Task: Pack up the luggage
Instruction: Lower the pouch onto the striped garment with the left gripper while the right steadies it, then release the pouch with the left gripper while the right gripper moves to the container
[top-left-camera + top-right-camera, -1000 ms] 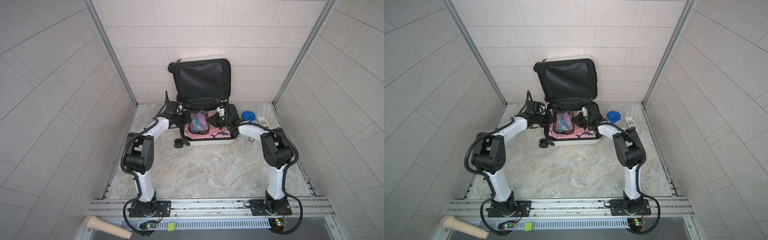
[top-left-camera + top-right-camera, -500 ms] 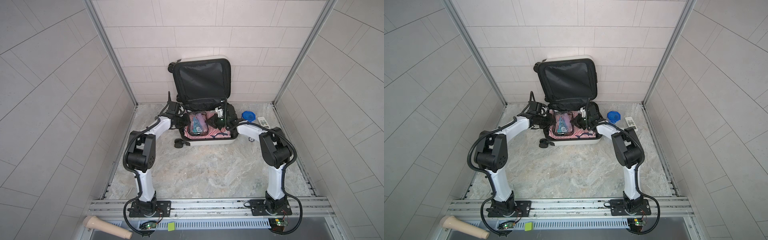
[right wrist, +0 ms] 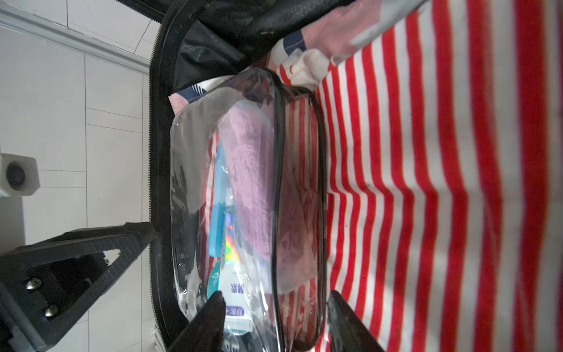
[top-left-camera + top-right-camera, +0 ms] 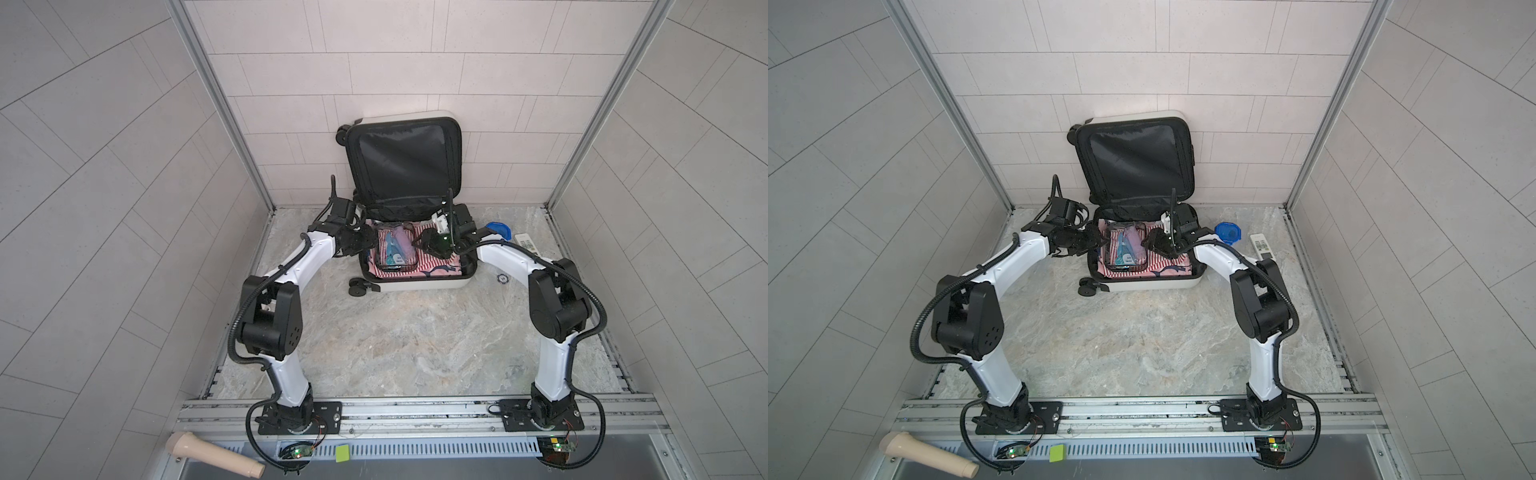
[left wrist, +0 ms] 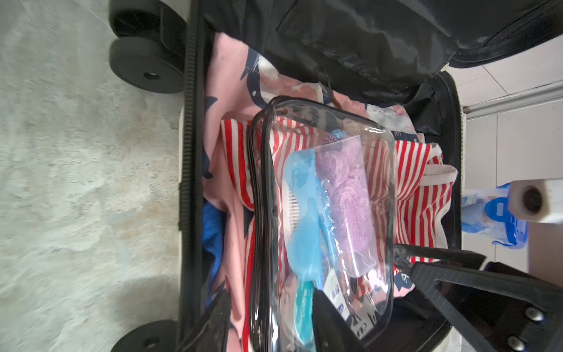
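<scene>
Where the left arm reaches in from the left side of the floor, the left gripper hangs at the left rim of the luggage. Its jaws are parted and clamp nothing. In the left wrist view its fingers stand on either side of the black edge of the clear pouch; whether they touch it is unclear.

The luggage lies open at the back of the floor, with its lid upright against the tiled wall and the black lining facing forward. In the lower shell the clear pouch lies toward the left, on a striped cloth that covers a pink cloth. Blue and lilac items show through the pouch.

Just right of the pouch, over the striped cloth, the right gripper is likewise spread and grasps nothing. Its fingers straddle one end of the pouch.

Further right, outside the shell, a blue container sits on the floor, and a white remote lies beyond it.
</scene>
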Action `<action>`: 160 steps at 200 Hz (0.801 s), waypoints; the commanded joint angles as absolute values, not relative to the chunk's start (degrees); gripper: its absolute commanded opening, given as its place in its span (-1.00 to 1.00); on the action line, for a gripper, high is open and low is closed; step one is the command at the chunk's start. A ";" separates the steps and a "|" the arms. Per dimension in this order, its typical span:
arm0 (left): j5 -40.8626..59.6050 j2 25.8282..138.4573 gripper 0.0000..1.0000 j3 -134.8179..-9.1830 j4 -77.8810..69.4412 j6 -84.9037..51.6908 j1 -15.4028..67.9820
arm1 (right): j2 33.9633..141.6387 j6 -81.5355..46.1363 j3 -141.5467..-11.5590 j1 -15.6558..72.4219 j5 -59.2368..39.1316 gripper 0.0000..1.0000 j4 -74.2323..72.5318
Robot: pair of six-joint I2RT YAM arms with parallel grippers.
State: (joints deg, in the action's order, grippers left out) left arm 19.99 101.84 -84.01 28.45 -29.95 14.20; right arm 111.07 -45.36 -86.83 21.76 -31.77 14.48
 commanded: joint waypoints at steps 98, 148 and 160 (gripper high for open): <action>18.31 107.51 -0.02 -90.84 29.45 -28.95 21.71 | 93.44 -28.70 -88.76 15.85 -17.15 0.33 36.17; 18.72 111.62 -0.03 -89.65 26.78 -29.30 21.67 | 87.45 -27.77 -86.00 6.88 -13.56 0.39 40.80; 18.74 112.54 -0.03 -89.14 26.09 -29.27 21.63 | 86.56 -27.78 -85.16 4.73 -13.54 0.40 41.12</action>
State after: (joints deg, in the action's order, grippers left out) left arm 18.85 110.65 -90.28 28.10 -29.06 21.89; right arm 87.96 -29.15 -87.57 7.55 -15.68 37.08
